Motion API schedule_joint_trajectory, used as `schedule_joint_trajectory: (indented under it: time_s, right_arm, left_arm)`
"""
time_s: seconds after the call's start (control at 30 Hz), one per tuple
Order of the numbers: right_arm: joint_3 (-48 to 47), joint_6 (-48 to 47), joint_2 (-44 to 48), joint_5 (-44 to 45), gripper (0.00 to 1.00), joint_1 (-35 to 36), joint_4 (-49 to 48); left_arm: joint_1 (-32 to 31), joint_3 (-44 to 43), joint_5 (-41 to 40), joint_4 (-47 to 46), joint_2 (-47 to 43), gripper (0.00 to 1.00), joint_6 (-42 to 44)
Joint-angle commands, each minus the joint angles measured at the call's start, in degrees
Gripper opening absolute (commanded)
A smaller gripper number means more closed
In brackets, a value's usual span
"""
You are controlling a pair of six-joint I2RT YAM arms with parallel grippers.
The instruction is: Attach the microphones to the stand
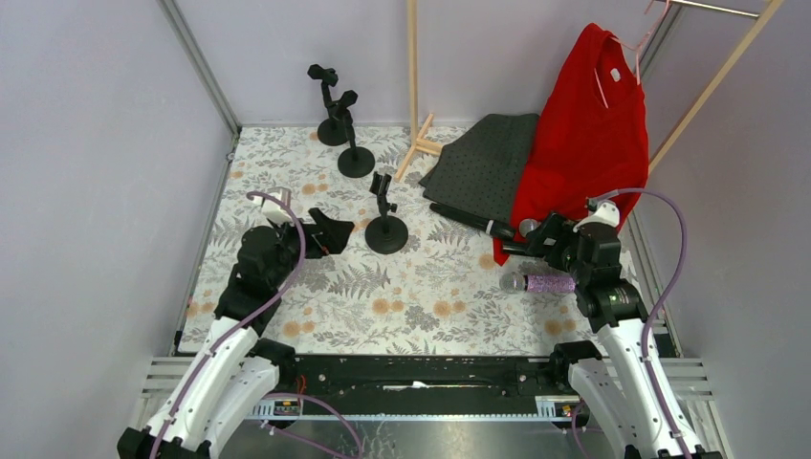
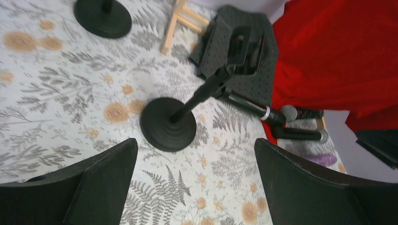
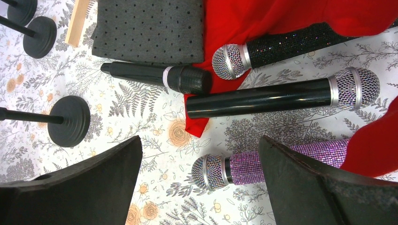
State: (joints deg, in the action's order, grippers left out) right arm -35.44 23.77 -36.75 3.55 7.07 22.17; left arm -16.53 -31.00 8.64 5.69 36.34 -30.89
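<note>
Three black microphone stands with round bases stand on the floral table: two at the back (image 1: pixel 332 105) (image 1: pixel 354 143) and one nearer (image 1: pixel 385 215). My left gripper (image 1: pixel 337 236) is open and empty just left of the near stand (image 2: pixel 168 124); it also shows in the left wrist view (image 2: pixel 196 152). Several microphones lie at the right. The glittery purple microphone (image 3: pixel 244 166) (image 1: pixel 540 283) lies below my open right gripper (image 3: pixel 200 140) (image 1: pixel 546 242). A glossy black one (image 3: pixel 263 98), a glittery black one (image 3: pixel 291 44) and a matte black one (image 3: pixel 150 74) lie beyond it.
A red garment (image 1: pixel 583 143) hangs from a wooden rack (image 1: pixel 414 76) and drapes onto the table over the microphones' ends. A grey dotted cloth (image 1: pixel 483 163) lies beside it. Enclosure walls and metal posts border the table.
</note>
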Motion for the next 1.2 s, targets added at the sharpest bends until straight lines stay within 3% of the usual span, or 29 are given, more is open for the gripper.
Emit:
schedule_joint_trajectory:
  time_s: [0.0, 0.33, 0.47, 0.6, 0.77, 0.9, 1.17]
  right_arm:
    - [0.1, -0.5, -1.2, -0.6, 1.00, -0.2, -2.1]
    - [0.2, -0.4, -1.8, -1.1, 1.00, -0.2, -2.2]
    - [0.2, -0.4, -2.6, -1.6, 1.00, -0.2, -2.3]
    - [0.1, -0.4, -2.9, -1.9, 1.00, -0.2, -2.2]
    - [0.2, -0.5, -2.8, -2.3, 1.00, -0.2, -2.4]
    - [0.1, -0.5, -3.0, -2.5, 1.00, -0.2, -2.3]
    - [0.2, -0.6, -2.7, -2.5, 1.00, -0.2, -2.2]
  left_arm:
    - [-2.6, 1.3, 0.5, -7.2, 1.8, 0.99, -0.8]
    - [-2.7, 3.6, 0.4, -15.3, 9.4, 0.99, -5.3]
    - [-3.1, 6.6, 3.8, -24.6, 11.3, 0.99, -2.4]
    - [-7.6, 9.3, -3.5, -31.3, 12.4, 0.99, 0.6]
    - [-17.9, 12.6, -16.2, -41.2, 15.3, 0.99, 6.9]
    - [-20.3, 13.4, -18.4, -51.0, 22.1, 0.99, 10.7]
    - [-20.4, 10.8, -19.5, -59.6, 32.5, 0.98, 15.1]
